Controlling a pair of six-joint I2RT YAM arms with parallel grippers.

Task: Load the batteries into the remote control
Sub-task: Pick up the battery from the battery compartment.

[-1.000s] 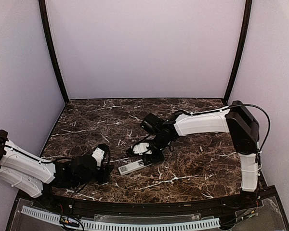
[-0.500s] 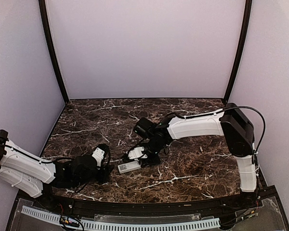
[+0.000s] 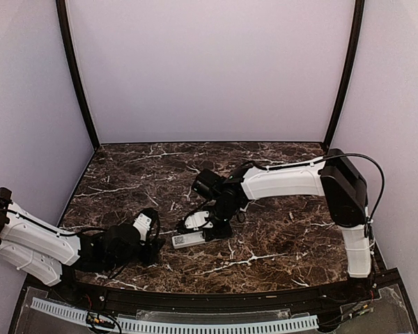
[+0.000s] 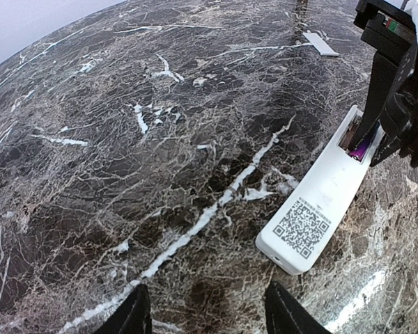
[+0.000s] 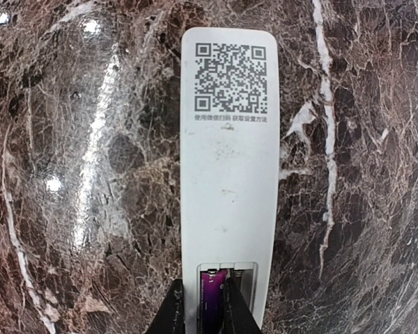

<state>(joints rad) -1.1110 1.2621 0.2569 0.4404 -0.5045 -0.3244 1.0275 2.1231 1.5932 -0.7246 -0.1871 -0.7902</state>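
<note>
1. Top external view: the remote control (image 3: 187, 240) lies face down on the marble table (image 3: 279, 236), near the front edge and between the two arms. The right gripper (image 3: 210, 229) is lowered onto the remote's right end. The left gripper (image 3: 153, 243) sits low just left of the remote and apart from it. From this height I cannot tell how either gripper's jaws stand.

2. Left wrist view: the left gripper (image 4: 209, 316) is spread wide with nothing between its fingers, and it points at the remote's near end, which bears a QR code (image 4: 302, 228). At the far end a purple battery (image 4: 362, 147) shows in the open compartment, under the right gripper's dark fingers (image 4: 373, 104). A small flat white piece (image 4: 320, 43) lies well beyond on the table.

3. Right wrist view: the right gripper (image 5: 200, 306) has its fingers drawn close on either side of the purple battery, clasping it in the compartment at the remote's near end.
</note>
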